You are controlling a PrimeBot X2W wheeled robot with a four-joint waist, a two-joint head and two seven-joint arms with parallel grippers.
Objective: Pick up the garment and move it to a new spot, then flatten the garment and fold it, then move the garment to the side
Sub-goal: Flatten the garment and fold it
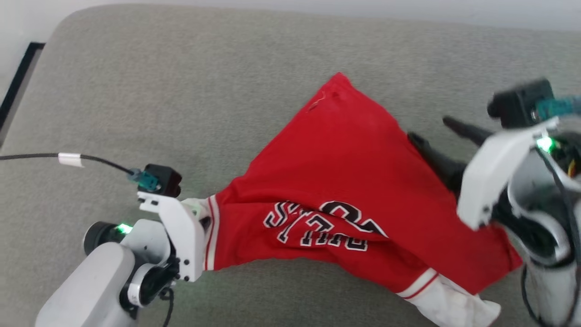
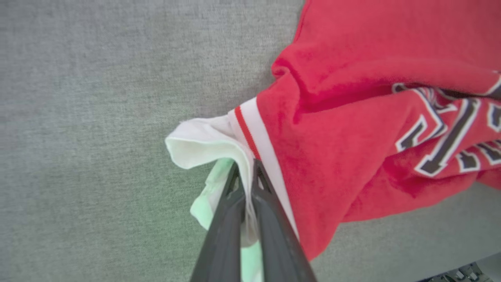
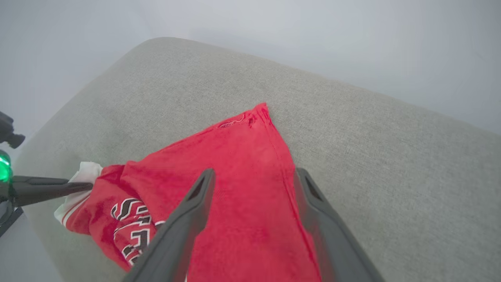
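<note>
the left gripper (image 2: 245, 166) pinches the garment (image 1: 345, 181) by its striped hem, while the right gripper (image 3: 254, 176) hangs above it, fingers spread.

A grey woven fabric cushion (image 1: 181, 68) with rounded corners spreads beneath the left tool (image 2: 244, 166) and the right tool (image 3: 254, 176). Ahead of the right tool, beyond the cushion's far edge, lies a plain pale backdrop (image 3: 313, 31). Well outward of the left tool, off the cushion's corner, a black strip (image 1: 18, 86) runs slantwise. The light is soft and even.
</note>
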